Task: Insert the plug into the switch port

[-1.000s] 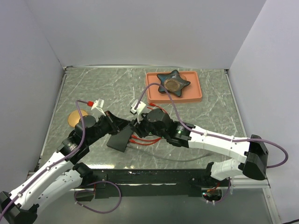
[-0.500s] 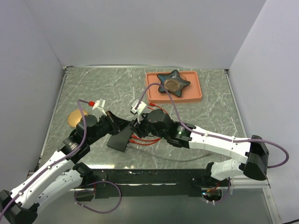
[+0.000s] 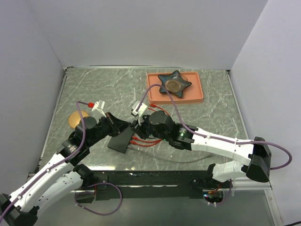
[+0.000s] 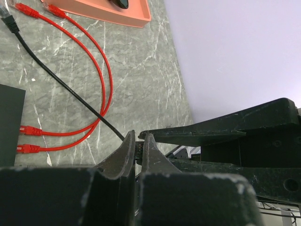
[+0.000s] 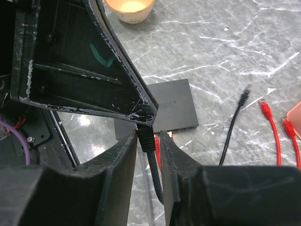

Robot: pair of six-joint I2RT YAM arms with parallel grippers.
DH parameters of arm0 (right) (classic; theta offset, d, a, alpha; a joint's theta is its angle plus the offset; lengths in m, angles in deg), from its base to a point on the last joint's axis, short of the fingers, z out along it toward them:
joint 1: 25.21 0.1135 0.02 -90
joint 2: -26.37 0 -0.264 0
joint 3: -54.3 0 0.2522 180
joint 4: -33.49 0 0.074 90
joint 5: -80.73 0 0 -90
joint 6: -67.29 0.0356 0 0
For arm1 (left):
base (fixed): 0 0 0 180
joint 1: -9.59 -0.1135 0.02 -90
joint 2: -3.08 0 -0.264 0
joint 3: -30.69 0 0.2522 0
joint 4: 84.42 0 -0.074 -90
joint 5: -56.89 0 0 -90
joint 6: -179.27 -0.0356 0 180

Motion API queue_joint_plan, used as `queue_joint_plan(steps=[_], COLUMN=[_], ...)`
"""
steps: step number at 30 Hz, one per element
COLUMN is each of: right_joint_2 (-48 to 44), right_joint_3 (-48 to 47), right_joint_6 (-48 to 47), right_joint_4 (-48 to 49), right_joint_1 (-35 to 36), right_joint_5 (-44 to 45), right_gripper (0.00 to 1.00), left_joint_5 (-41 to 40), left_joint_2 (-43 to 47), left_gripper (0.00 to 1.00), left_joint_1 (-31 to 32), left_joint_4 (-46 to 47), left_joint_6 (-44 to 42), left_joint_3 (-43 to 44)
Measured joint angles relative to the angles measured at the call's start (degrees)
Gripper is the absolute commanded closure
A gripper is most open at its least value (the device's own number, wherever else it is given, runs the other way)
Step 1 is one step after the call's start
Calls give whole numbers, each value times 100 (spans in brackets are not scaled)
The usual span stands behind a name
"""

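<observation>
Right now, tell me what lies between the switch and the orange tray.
Cables lie there: in the right wrist view, a black cable's loose plug and two red plugs sit between the switch and orange tray.

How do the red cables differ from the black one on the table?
The red cables each have one end seated in the switch; the black cable is not plugged in. The black cable's plug is pinched in the left gripper; nothing grips the red cables. There are two red cables, one black cable. Both kinds have a loose end lying near the tray.
</observation>
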Motion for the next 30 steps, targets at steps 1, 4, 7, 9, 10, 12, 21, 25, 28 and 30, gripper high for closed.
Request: queue_joint_plan(steps=[1,4,7,9,10,12,21,25,28,30], right_joint_2=[0,0,0,0,0,11,107,107,107,107], right_joint_3=[0,0,0,0,0,0,0,0,0,0], right_joint_6=[-4,-4,0,7,7,11,50,52,52,52], right_joint_4=[0,0,2,4,4,7,0,4,9,0], right_joint_1=[0,0,0,0,0,0,28,39,48,46], right_joint_5=[7,15,17,13,15,24,9,15,26,107], right_gripper=[66,67,68,64,64,64,89,96,99,100], left_joint_5=[0,0,0,2,4,9,-7,-20,-39,-52], left_joint_2=[2,2,7,13,17,26,44,57,59,63], left_gripper=[99,99,99,99,99,99,98,88,54,36], left_joint_1=[0,0,0,0,0,0,0,0,0,0], left_joint_4=[0,0,-2,-2,-2,0,-26,-68,-81,-87], left_joint_6=[2,2,2,2,2,2,-2,-9,-22,-46], left_joint_3=[0,0,0,0,0,0,11,26,31,35])
